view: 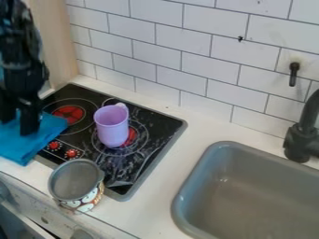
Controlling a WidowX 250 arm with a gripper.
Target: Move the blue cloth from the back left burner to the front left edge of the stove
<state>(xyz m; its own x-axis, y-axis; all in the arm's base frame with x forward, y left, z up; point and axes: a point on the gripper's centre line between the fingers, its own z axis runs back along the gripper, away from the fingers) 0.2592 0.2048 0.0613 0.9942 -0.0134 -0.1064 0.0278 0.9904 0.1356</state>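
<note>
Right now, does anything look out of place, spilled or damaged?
The blue cloth at the gripper lies partly over the cooktop, and the purple cup stands on a burner; both are odd spots for them. The tiled wall has a dark mark. Pale streaks on the cooktop could be smears or reflections; I can't tell which.

No legible text, labels, brands, numbers or signs.
</note>
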